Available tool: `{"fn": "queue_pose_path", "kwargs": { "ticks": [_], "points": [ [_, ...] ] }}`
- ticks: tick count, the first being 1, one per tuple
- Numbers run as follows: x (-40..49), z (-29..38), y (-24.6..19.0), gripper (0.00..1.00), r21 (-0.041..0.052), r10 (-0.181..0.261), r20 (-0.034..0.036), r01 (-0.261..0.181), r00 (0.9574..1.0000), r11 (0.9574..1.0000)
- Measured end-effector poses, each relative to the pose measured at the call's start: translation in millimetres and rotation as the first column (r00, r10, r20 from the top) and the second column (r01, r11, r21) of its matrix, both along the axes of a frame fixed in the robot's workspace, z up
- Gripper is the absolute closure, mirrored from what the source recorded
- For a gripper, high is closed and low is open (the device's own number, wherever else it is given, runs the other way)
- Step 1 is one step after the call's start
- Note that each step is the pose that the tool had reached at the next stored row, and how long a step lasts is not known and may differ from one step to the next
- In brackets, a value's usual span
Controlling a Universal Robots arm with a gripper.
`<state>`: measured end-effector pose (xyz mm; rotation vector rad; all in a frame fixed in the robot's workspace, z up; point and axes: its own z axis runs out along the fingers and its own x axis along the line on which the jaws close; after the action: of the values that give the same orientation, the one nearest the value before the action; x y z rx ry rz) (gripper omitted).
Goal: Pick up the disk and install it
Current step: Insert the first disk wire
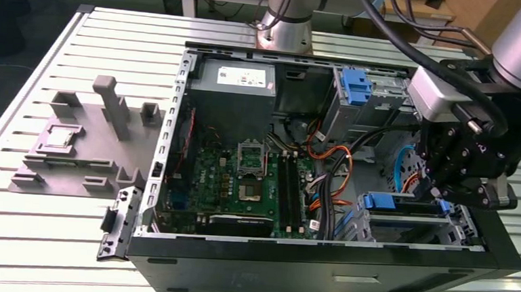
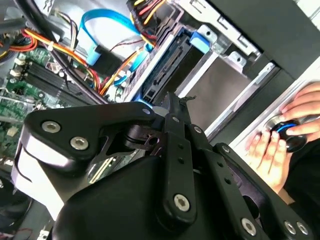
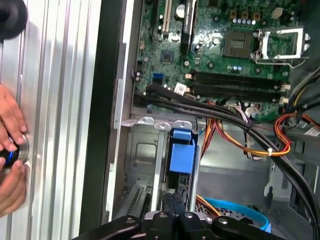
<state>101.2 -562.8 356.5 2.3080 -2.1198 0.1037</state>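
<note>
Exterior view, its left to its right: slatted worktop (image 1: 20,226) carries a grey fixture (image 1: 89,142). Beside it is the open computer case (image 1: 326,265), motherboard (image 1: 240,179) on its floor. Orange and black cables (image 1: 331,171) run between board and drive cage (image 1: 418,230).

The disk (image 1: 382,202) sits in that cage at the case's near corner on the exterior view's right. Its blue bracket faces the cables.

The tool (image 1: 439,191) hangs at the cage, just beside the bracket's far end. Contact cannot be told.

In both wrist views the fingers (image 2: 172,115) are drawn narrow, nothing visible between them. Their tips point at the disk's edge.

A person's hand (image 2: 277,142) rests on a round button on the worktop outside the case wall.

Judgement: pick-up is over and the install step is in hand, with the disk in its bay. Whether it is fully home cannot be told.

Any seating left calls for a square push on the bracket, in line with the cage rails. It must stay clear of the cable bundle just beside.
</note>
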Motion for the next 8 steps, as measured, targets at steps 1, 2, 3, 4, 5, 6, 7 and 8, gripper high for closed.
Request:
{"fn": "queue_pose_path", "kwargs": {
  "ticks": [1, 2, 3, 4, 5, 6, 7, 8],
  "points": [
    [0.3, 0.0, 0.0, 0.9, 0.0, 0.003, 0.0048, -0.003, 1.0, 1.0],
    [0.4, 0.0, 0.0, 0.9, 0.0, 0.006, 0.0094, -0.006, 0.9999, 1.0],
    [0.5, 0.0, 0.0, 0.9, -0.0001, 0.009, 0.0142, -0.009, 0.9999, 1.0],
    [0.7, -0.1, 0.0, 0.9, -0.0001, 0.013, 0.0192, -0.013, 0.9997, 0.9999],
    [0.9, -0.2, 0.0, 0.9, -0.0001, 0.017, 0.0235, -0.017, 0.9996, 0.9998],
    [1.2, -0.5, 0.2, 0.9, 0.0, 0.021, 0.0266, -0.021, 0.9994, 0.9998],
    [2.4, -0.9, 0.8, 0.9, -0.0002, 0.022, 0.0275, -0.022, 0.9994, 0.9998],
    [4.4, -1.2, 1.7, 0.9, -0.0006, 0.022, 0.0275, -0.022, 0.9994, 0.9998]
  ]
}}
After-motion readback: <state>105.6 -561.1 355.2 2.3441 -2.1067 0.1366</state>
